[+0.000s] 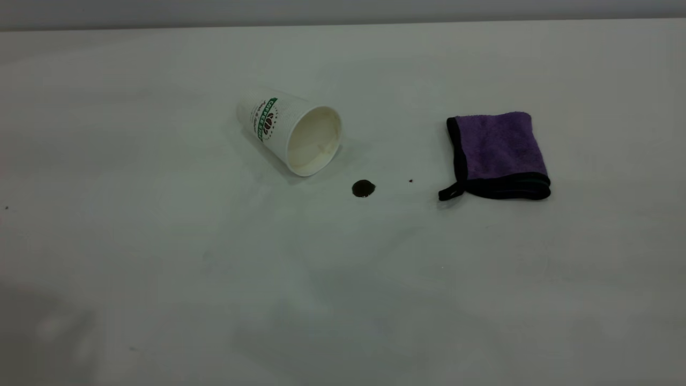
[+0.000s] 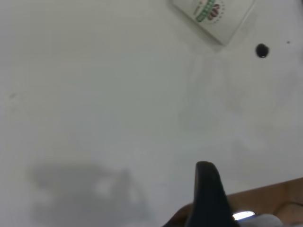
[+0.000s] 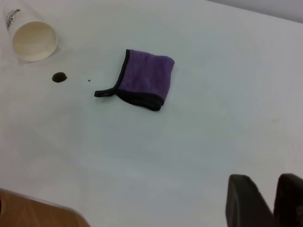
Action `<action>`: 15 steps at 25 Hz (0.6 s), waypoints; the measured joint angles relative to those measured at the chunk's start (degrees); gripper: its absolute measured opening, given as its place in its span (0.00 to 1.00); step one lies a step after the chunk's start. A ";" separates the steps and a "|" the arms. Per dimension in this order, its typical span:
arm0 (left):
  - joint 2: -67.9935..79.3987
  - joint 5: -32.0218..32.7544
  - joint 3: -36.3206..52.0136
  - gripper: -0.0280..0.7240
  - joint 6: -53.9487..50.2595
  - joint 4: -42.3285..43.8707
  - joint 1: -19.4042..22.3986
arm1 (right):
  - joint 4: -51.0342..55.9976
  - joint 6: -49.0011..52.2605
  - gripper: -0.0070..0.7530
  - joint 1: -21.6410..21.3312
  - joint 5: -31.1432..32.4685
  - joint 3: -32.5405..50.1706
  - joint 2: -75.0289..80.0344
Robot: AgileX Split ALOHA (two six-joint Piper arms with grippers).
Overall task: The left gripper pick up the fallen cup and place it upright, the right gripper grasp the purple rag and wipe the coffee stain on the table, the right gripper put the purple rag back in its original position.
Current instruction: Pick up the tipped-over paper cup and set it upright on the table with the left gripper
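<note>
A white ribbed paper cup [image 1: 289,131] with a green band and cream interior lies on its side on the white table [image 1: 161,268], its mouth facing a small round dark coffee stain [image 1: 363,188]. The folded purple microfibre rag [image 1: 498,155] with black edging lies flat well to the stain's right. The left gripper [image 2: 208,198] and right gripper [image 3: 265,201] hover at the table's near edge holding nothing; the right one's fingers stand slightly apart, while the left one's opening cannot be told.

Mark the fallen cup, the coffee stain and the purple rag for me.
fallen cup [image 1: 268,120], exterior view, on its ribbed side by the green band.
coffee stain [image 1: 363,188], exterior view, centre of the dark blot.
purple rag [image 1: 498,142], exterior view, middle of the fluffy top face.
</note>
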 joint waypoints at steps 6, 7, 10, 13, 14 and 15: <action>20.15 -3.57 -9.53 0.76 2.45 -1.09 -7.22 | 0.00 0.00 0.27 0.00 0.00 0.00 0.00; 23.42 -4.04 -11.18 0.76 2.33 -0.13 -9.31 | 0.00 0.00 0.27 0.00 0.00 0.00 0.00; 32.04 -6.13 -15.76 0.76 0.09 3.77 -14.94 | 0.00 0.00 0.28 0.00 0.00 0.00 0.00; 39.87 -6.68 -20.51 0.76 -5.52 9.68 -20.08 | 0.00 0.00 0.28 0.00 0.00 0.00 0.00; 42.46 -6.73 -22.09 0.76 -7.34 12.32 -22.01 | 0.00 0.00 0.29 0.00 0.00 0.00 0.00; 44.99 -6.73 -23.66 0.76 -9.57 14.72 -24.01 | 0.00 0.00 0.29 0.00 0.00 0.00 0.00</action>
